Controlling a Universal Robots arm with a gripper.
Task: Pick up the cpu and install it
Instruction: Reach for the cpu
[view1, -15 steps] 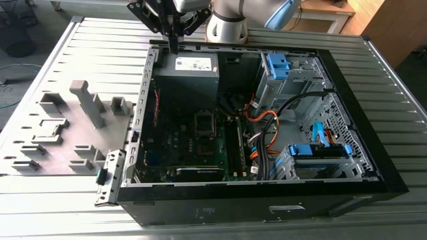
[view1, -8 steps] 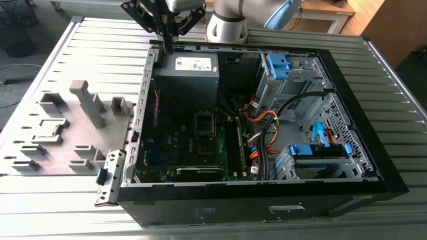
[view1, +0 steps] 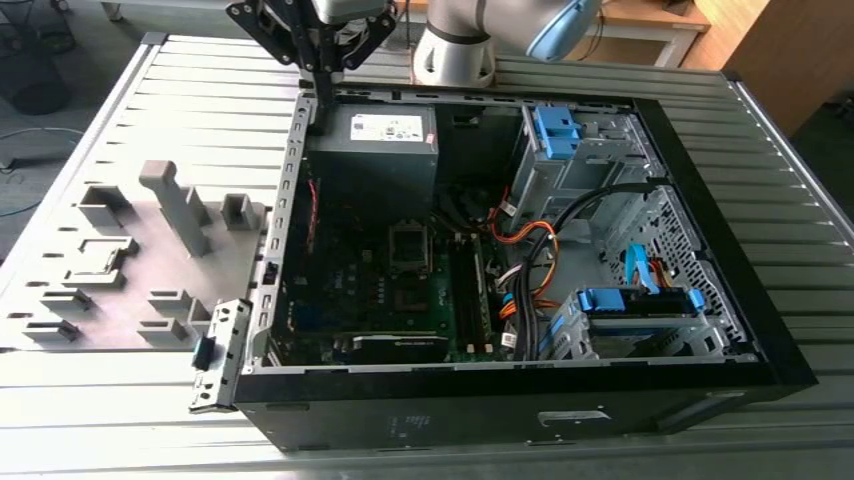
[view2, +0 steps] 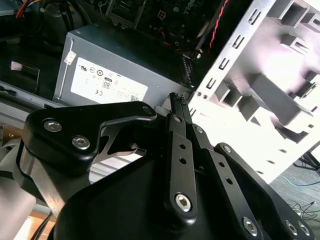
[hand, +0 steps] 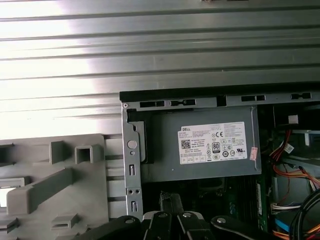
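Exterior view first: the gripper (view1: 320, 86) hangs over the far corner of the open computer case (view1: 731, 262), on the exterior view's left, just above the case rim and beside the power supply (view1: 375, 152). In the second wrist view its two black fingers (view2: 173, 131) run side by side and meet at the tips, pressed together. Nothing sits between them.

The cpu is too small to pick out with any certainty, so its facing and long axis cannot be told. The square socket (view1: 407, 240) sits mid-board on the motherboard (view1: 358, 292), but its centre is dark and hard to read.

On the exterior view's left, a grey fixture plate (view1: 127, 262) lies on the slatted metal table (view1: 134, 410), a small gap away from the case wall. Orange cables (view1: 531, 250) partly hide the board's right side. In the first wrist view the gripper is cut off at the frame edge.
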